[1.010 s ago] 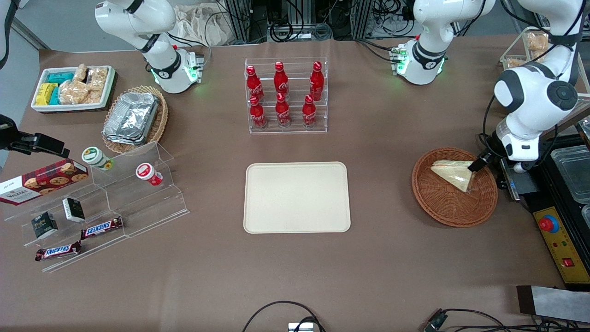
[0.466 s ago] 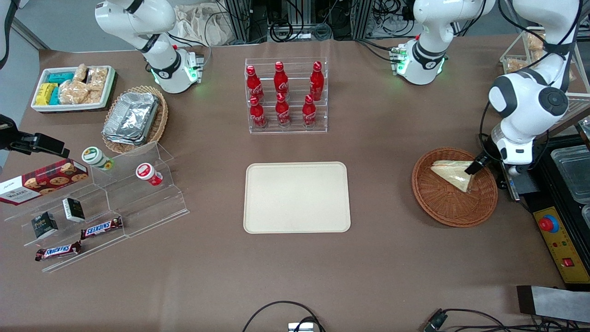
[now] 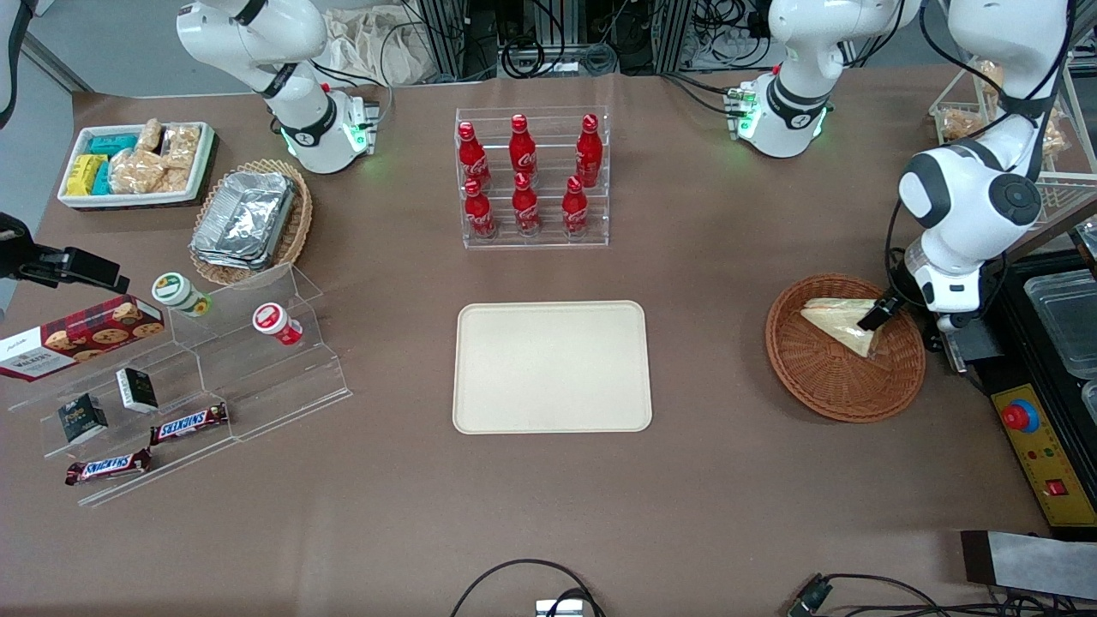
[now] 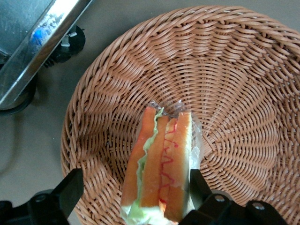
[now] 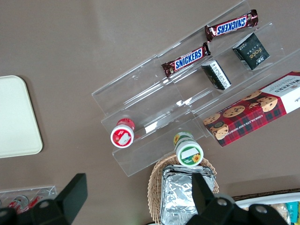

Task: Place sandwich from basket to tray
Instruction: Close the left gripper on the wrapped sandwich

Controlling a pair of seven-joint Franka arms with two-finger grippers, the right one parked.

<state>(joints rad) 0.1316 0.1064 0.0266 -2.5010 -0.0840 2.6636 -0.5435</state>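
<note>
You see the gripper (image 4: 133, 199) with its jaws spread apart, one finger (image 4: 70, 187) clear of the sandwich (image 4: 161, 168) with a gap between, the other finger (image 4: 199, 185) just beside the wrap; whether it touches cannot be told. The sandwich lies inside the basket (image 4: 243, 79), its cut edge with orange-red filling and green lettuce facing the wrist camera. In the front view, the gripper (image 3: 876, 315) hangs over the sandwich (image 3: 836, 321) at the basket's (image 3: 844, 390) edge toward the working arm's end of the table. The tray (image 3: 552, 367) lies well apart from the basket, toward the parked arm's end, with nothing on it.
</note>
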